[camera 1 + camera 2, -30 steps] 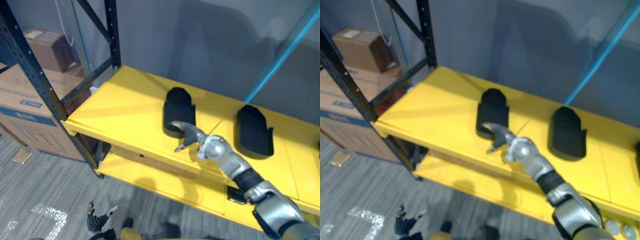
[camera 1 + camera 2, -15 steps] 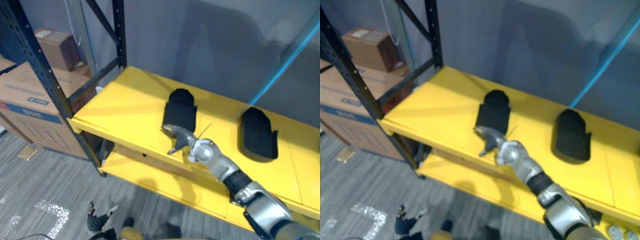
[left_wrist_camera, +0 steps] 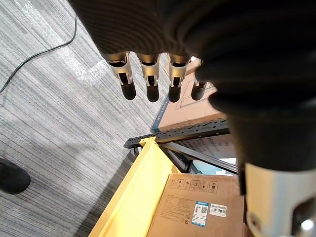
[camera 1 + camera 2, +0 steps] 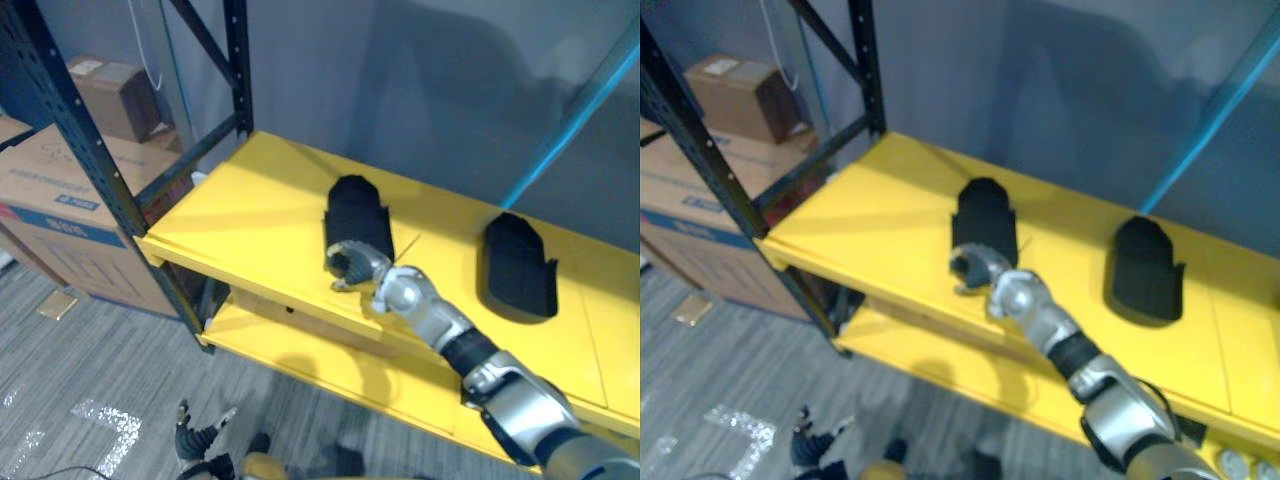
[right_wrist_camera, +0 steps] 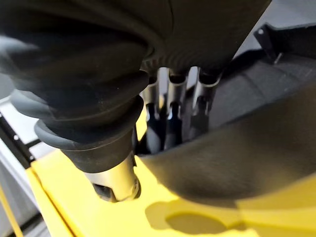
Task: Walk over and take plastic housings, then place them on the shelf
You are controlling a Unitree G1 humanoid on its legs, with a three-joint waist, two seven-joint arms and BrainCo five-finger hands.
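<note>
from the head: a yellow shelf (image 4: 250, 215) on a dark steel rack (image 4: 90, 150) stands against a grey wall (image 4: 420, 80). a lower yellow shelf (image 4: 300, 350) sits beneath it, grey striped carpet (image 4: 90, 370) lies in front, and cardboard boxes (image 4: 60, 210) are stacked beyond the rack's post. two black housings lie flat on the upper shelf, well apart. the first plastic housing (image 4: 357, 215) is near the middle. the second plastic housing (image 4: 517, 265) is toward the robot's right, below a blue slanted bar (image 4: 575, 110). the right hand (image 4: 352, 265) sits at the near end of the first plastic housing, touching it.

left wrist: the left hand (image 3: 150, 74) hangs with fingers straight and apart, holding nothing, above the carpet (a box and the shelf's edge show past it).

right wrist: the right hand is against the first plastic housing's dark wall, over the yellow shelf. it may be gripping that wall, but i cannot tell.
</note>
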